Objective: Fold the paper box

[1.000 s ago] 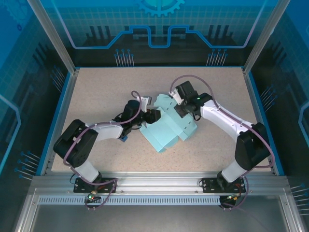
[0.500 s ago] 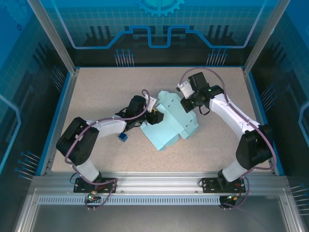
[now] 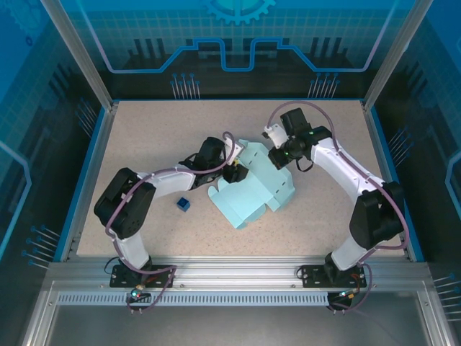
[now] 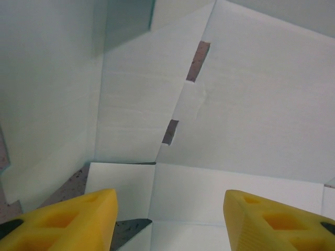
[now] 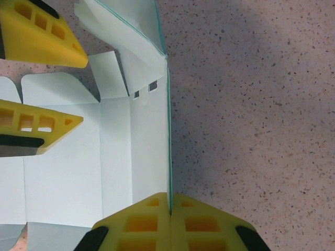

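The speckled surface [image 3: 144, 137] carries the paper box [image 3: 248, 198] near its middle, lying between the two arms. The box is only part-formed: most of the sheet is flat, and the far side panel stands upright. That panel stands, I'd say, because the right gripper [image 5: 168, 204] is clenched on its top edge, pinching the thin card so the crease stays put. The left gripper [image 4: 170, 196] is released, its yellow fingers spread wide and pointing into the corner where the raised panels meet. It looks placed there to push a flap or tab toward the little slots (they are cut into the fold line just ahead of it). A small dark blue cube [image 3: 183, 204] sits on the surface just beside the left arm, apart from the box.

Against a second ago, the right gripper has turned a little, its fingers staying almost where they were on the panel. The left arm has reached further in over the sheet, and the cube, then tucked under that arm, now lies in the open.
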You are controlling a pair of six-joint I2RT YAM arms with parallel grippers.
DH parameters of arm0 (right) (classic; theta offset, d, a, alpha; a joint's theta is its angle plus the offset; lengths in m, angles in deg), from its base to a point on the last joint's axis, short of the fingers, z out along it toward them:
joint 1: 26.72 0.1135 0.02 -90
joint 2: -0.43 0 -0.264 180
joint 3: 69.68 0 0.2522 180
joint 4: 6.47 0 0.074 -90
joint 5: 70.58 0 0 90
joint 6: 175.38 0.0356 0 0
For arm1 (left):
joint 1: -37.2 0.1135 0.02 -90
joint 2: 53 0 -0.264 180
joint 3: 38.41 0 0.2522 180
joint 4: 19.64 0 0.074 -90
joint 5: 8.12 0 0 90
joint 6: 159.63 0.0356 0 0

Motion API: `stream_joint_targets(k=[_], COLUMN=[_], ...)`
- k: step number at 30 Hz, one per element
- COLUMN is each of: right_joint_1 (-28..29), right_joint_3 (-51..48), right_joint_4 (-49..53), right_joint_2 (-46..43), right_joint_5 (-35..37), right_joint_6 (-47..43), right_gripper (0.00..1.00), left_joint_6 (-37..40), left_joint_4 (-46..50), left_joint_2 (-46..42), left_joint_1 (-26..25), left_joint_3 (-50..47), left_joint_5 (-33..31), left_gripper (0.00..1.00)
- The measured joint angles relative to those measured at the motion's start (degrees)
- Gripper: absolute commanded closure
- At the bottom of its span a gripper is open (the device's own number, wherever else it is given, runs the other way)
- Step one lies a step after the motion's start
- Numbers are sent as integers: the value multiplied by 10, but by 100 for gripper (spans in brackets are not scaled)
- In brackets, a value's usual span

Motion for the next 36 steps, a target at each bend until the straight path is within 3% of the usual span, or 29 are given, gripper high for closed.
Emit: stream_joint_targets(k=[14,26,36], right_joint_1=[-3,-7,-11], right_joint_3=[10,10,9], right_joint_4=[6,11,-5], right_joint_2=[0,0,0], right_joint_5=[-20,-23,-41], right_joint_6=[2,23,48], right_gripper=[100,100,100], left_joint_6=[21,-6,-27], left_joint_4=[28,29,14], left_joint_2=[45,46,8], left_joint_1=[18,20,18], left_joint_3=[50,41,13], left_joint_5=[1,68,113], left_gripper=[38,52,52])
